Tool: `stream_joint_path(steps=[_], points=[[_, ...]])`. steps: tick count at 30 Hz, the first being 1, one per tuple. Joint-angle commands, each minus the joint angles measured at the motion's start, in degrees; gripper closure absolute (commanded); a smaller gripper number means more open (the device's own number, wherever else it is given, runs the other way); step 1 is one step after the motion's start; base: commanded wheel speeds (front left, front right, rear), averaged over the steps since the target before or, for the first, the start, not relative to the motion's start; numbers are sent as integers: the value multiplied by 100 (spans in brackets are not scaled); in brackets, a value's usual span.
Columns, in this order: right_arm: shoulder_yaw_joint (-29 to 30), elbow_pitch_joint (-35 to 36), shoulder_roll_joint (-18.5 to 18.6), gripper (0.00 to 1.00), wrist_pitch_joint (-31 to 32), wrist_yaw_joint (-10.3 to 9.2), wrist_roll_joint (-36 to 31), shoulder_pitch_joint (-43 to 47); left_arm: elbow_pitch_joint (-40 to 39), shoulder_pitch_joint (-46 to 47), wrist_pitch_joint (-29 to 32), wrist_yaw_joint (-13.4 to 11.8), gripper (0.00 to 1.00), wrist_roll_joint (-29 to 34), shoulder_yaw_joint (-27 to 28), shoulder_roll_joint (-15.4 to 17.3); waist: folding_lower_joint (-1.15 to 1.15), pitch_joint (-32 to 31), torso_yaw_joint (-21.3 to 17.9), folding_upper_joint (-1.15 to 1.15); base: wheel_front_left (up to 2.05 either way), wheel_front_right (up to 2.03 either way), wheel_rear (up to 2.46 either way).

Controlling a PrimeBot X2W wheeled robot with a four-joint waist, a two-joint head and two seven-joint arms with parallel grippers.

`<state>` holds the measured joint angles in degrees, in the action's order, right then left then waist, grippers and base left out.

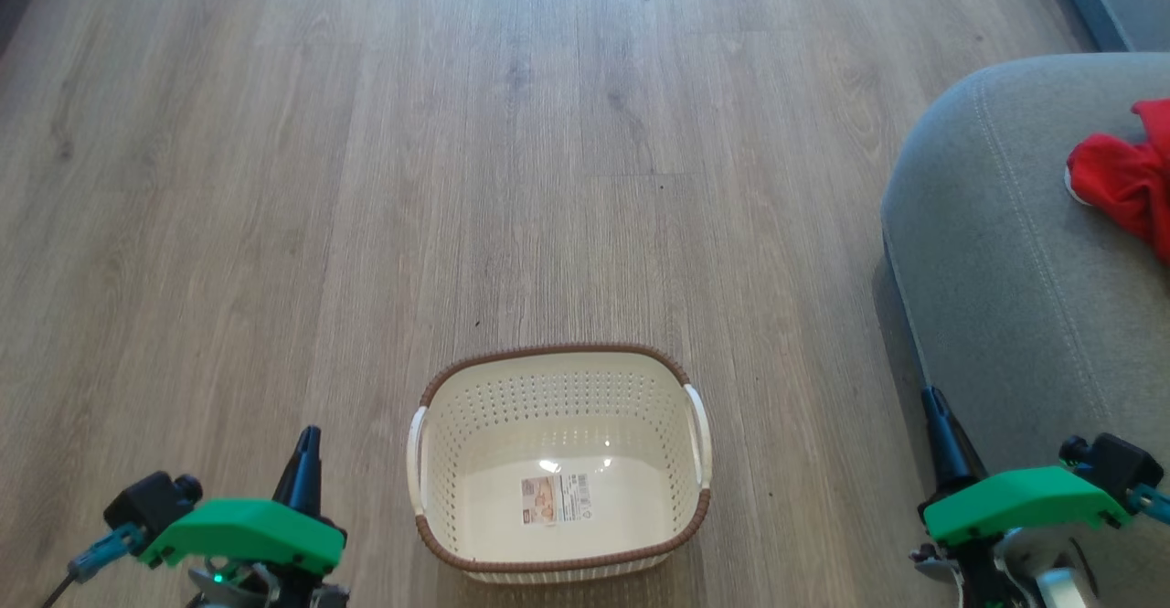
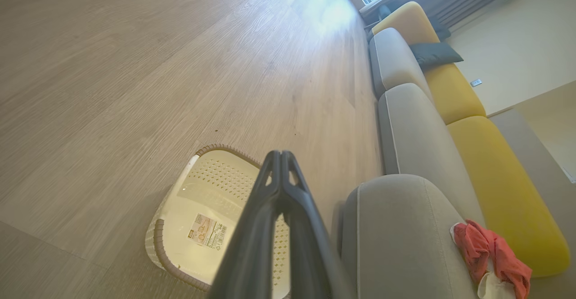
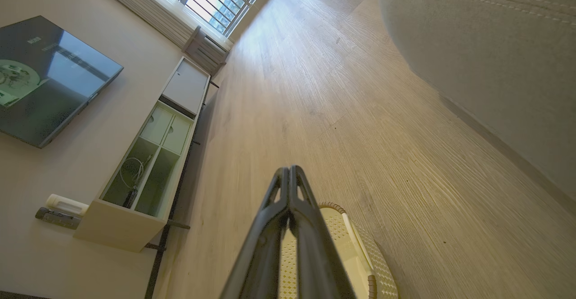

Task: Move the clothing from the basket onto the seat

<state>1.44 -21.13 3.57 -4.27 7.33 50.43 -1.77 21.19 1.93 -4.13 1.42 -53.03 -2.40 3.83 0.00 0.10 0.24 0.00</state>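
Observation:
The cream basket (image 1: 475,443) with a brown rim stands on the wooden floor, holding nothing but its floor label; it also appears as the basket (image 2: 180,209) and the basket (image 3: 360,254). The red clothing (image 1: 1129,178) lies on the grey seat (image 1: 996,261) at the right; in the left wrist view the clothing (image 2: 488,254) rests on the seat (image 2: 396,236). My left gripper (image 1: 309,434) sits shut to the basket's left, empty, its tips pressed together as the gripper (image 2: 280,154). My right gripper (image 1: 930,396) is shut beside the seat's front edge, also the gripper (image 3: 289,169).
Wooden floor (image 1: 548,133) stretches ahead of the basket. A sofa with grey and yellow cushions (image 2: 454,92) runs along the right. On the far left side stand a white cabinet (image 3: 148,168) and a wall-mounted screen (image 3: 40,78).

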Motion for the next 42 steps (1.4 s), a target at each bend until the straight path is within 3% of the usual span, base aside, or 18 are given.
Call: stream_joint_path(steps=[1,42], points=[[-8,242,-15,100,48,8,215,-301,-235,303,45,80,100,-197,168,10,0,0,-1,0,0,0,0],[327,545,-50,100,713,13,2771,-392,-543,383,703,420,100,-2597,637,-58,0,5,-16,0,0,0,0]])
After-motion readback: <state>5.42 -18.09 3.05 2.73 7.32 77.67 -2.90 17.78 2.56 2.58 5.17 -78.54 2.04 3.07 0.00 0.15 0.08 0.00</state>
